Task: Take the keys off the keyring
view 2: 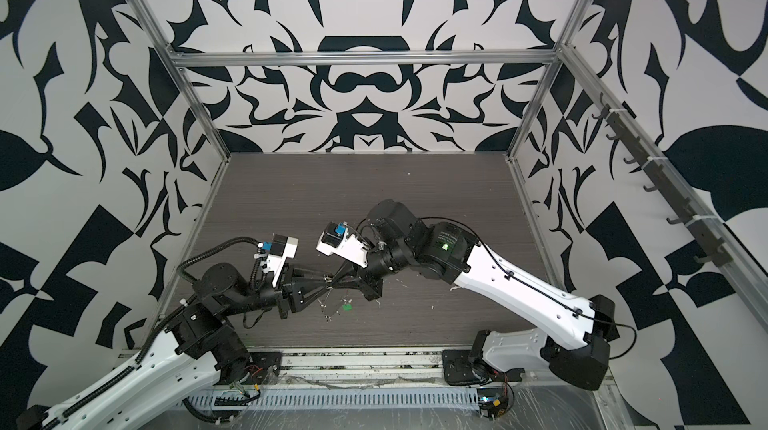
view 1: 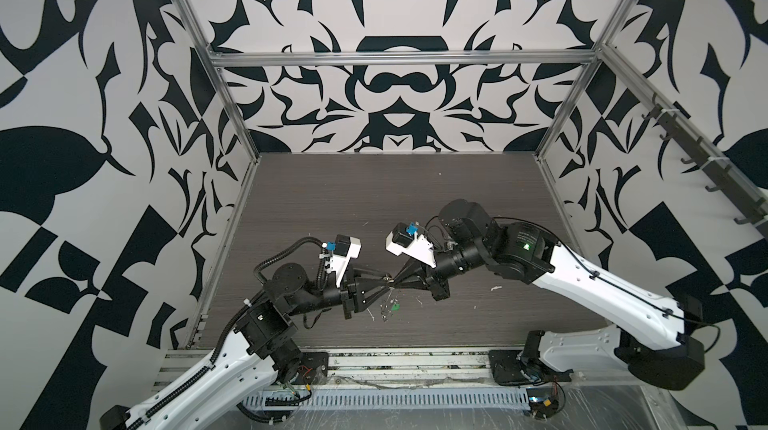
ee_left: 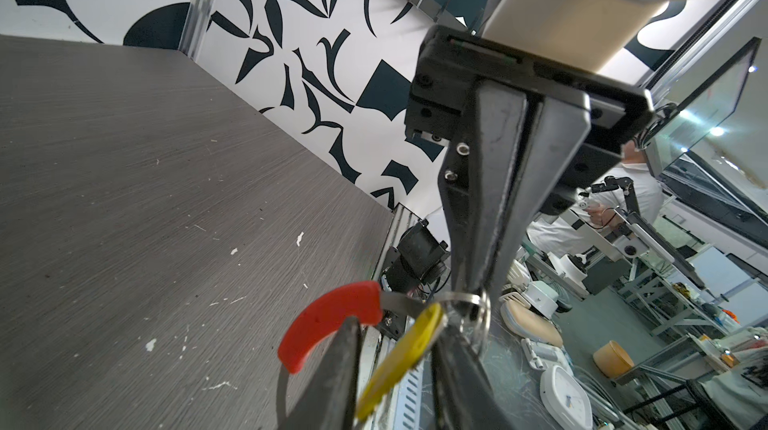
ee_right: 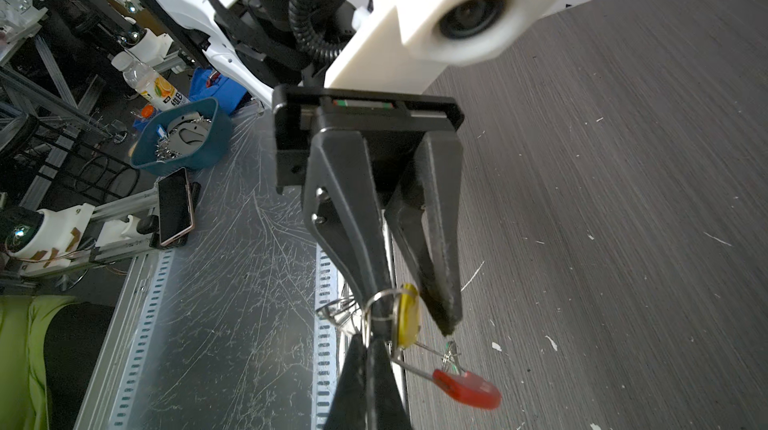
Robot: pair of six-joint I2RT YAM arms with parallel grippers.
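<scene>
Left wrist: right end effector clenched on keyring; left end effector parted around yellow key, not gripping. Green key hanging too; none removed yet.

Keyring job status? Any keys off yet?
Nothing is off yet. The right claw is shut on the keyring, held aloft. The left claw has its jaws apart around the yellow tag, not clearly clamped. The green tag hangs below, apparently still threaded. The red, yellow and green tags remain to come off.
</scene>
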